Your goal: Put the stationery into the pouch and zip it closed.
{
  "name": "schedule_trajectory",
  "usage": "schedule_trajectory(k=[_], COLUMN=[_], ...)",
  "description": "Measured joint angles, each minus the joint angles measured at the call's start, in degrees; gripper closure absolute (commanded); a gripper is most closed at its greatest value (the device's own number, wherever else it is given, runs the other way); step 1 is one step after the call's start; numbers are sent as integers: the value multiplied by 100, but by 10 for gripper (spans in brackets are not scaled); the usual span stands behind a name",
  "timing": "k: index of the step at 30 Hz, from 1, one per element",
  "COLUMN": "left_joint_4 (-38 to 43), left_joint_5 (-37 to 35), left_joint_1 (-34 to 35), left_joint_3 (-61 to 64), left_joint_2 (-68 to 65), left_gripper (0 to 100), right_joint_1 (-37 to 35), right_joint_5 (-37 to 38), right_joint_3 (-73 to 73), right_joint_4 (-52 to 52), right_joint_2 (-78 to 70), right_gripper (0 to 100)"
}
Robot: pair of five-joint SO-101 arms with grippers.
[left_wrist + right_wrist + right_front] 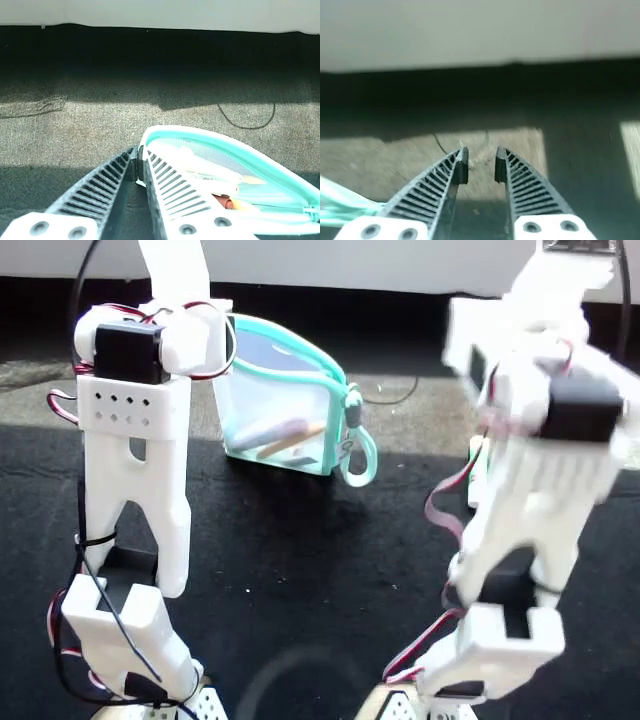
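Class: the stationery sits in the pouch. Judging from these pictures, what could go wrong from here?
1. The left pincer seems to grip the pouch at one corner, with its fingertips only; a tug on the zip could pull it free.
2. The pouch stands upright; a push might tip it and spill the stationery.
3. The right pincer is open, apart from the pouch; the zip pull is small, so it may miss.

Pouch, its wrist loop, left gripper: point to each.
pouch [262, 400], high view, clear side wall.
wrist loop [371, 462], high view, teal outer curve.
left gripper [138, 154], left wrist view, midway between its fingertips.
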State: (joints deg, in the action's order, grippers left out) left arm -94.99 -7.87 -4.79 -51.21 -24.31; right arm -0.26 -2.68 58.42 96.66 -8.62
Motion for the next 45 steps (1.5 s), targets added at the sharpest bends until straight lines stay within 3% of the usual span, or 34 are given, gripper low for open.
schedule_trajectory(k=[3, 5, 11, 28, 33, 45], left_joint_4=[0, 0, -70, -141, -141, -141], left_joint_5=[0, 0, 0, 0, 0, 0], left_joint_1=[0, 0, 0, 0, 0, 0], left_joint_3=[0, 0, 0, 0, 0, 0], left_joint_2=[0, 0, 0, 0, 0, 0], left_gripper=[991, 991, 991, 991, 991, 991], right_joint_1=[475, 580, 563, 897, 941, 923], right_joint_5=[0, 105, 510, 580, 580, 580], right_joint_3=[-1389, -2013, -2145, 202, 818, 2848], right_joint_4=[0, 0, -246, -862, -703, 369], right_joint_2=[-633, -1178, -2497, -5090, -5582, -5697], right_gripper=[745, 744, 747, 789, 998, 993])
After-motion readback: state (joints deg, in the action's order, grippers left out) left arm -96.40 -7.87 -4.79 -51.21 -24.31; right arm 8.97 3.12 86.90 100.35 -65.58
